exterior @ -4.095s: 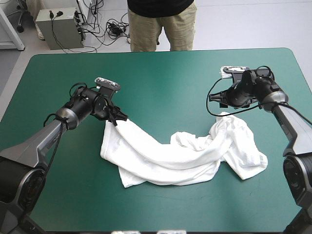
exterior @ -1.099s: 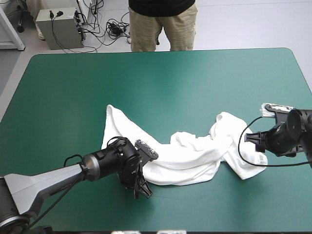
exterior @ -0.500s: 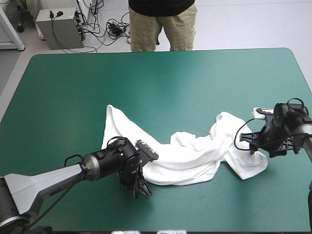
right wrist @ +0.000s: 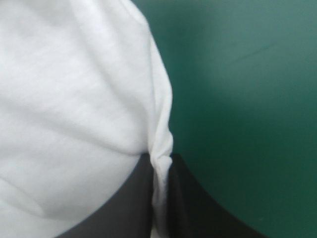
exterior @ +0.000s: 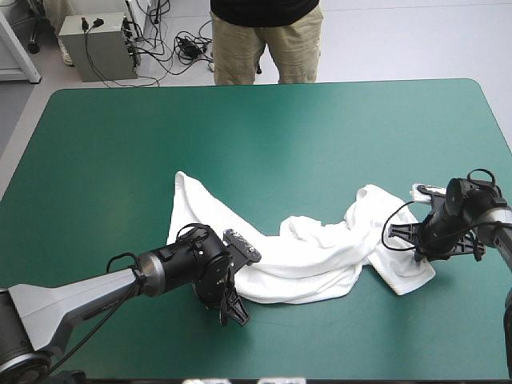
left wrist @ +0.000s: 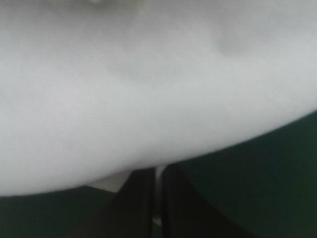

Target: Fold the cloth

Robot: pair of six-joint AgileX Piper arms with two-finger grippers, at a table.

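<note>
At near edge, left gripper (left wrist: 157,172) pinches T-shirt (exterior: 308,258) (only sliver between fingers (left wrist: 138,208)); right gripper (right wrist: 159,162) clamps side fold. Risk: 2 arms pull unevenly, thin bite slips.

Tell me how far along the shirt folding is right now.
Done: nothing is folded; the T-shirt lies as a crumpled, twisted band on the teal-green table. In hand: the left gripper is shut on its near left edge and the right gripper on its right end, a grasp at each side. Left: spreading it flat, then every fold.
</note>
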